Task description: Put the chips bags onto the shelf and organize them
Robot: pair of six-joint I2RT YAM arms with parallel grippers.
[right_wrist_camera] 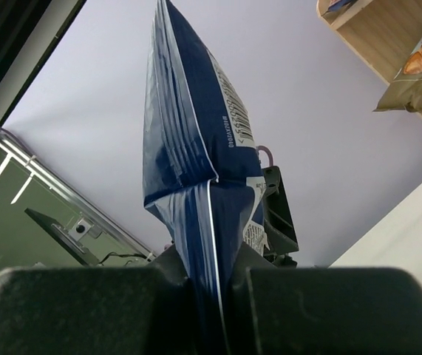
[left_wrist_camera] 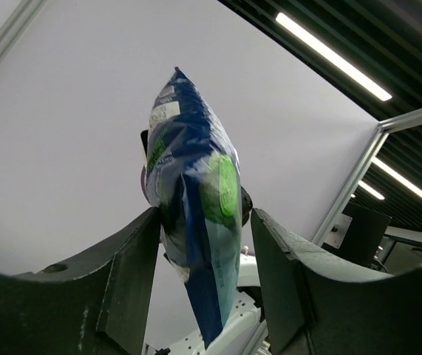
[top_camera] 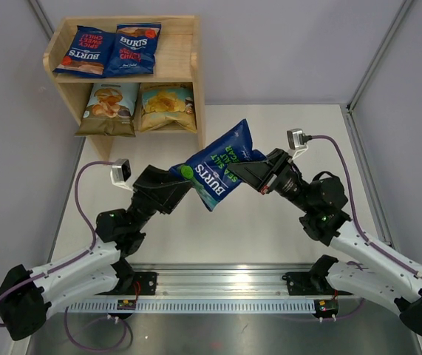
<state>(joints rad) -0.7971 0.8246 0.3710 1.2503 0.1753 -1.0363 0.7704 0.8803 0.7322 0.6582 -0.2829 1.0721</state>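
Risk here: the dark blue bag, being held up mid-frame in the overhead view and well apart from the shelf at upper left, could be getting dropped onto the surface if released too early. It's being pinched tight only by the right claw. The left claw is being held spread open around it, not squeezing.

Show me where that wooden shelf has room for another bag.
The top tier of the pine shelf is bare at its right end, between the right-hand dark-blue Burts bag with red lettering and the side panel. The lower tier is crowded: the light-blue Cassava bag and the yellow bag fill it.
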